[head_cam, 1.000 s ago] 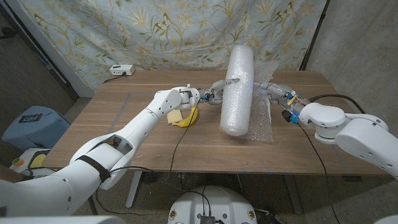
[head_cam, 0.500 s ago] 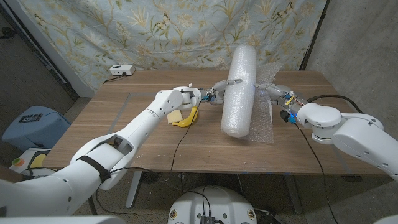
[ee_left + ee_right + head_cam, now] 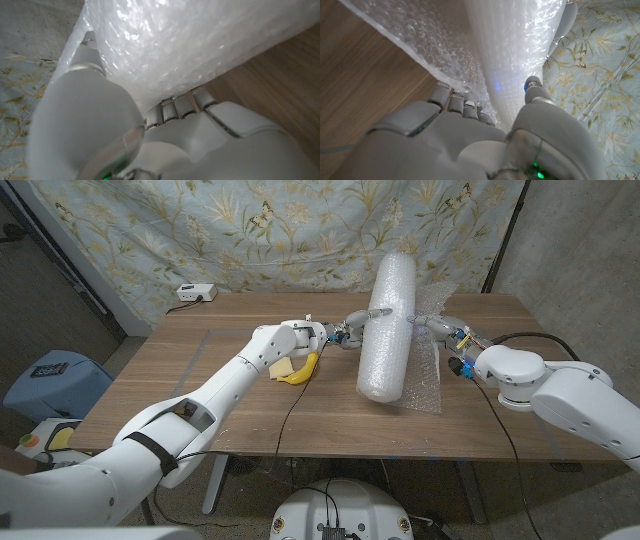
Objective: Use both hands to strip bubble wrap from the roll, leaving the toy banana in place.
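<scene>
The left arm enters from the lower left of the head view and extends diagonally to the frame centre. The left hand (image 3: 345,333) meets the left side of the bubble wrap roll (image 3: 387,325) near its upper half. In the left wrist view the left hand (image 3: 165,135) has its fingers (image 3: 182,102) pressed against the roll (image 3: 200,45), with the thumb laid along the roll's surface; the hand grips the roll.

The right arm enters from the lower right of the head view and bends back toward the centre. The right hand (image 3: 440,327) sits at the right side of the roll, against the loose bubble wrap sheet (image 3: 424,375) that hangs from the roll to the worktop (image 3: 234,440). In the right wrist view the right hand (image 3: 470,135) has its fingers (image 3: 455,107) tucked into the sheet (image 3: 410,35) and its thumb set against the roll (image 3: 515,45); the hand holds the wrap.

The roll is held tilted at centre right of the head view, lower end above the worktop, upper end leaning toward the backdrop.

The toy banana (image 3: 300,372) lies on the worktop left of the roll, just below the left forearm, apart from the roll.

No writing is readable on any item.
</scene>
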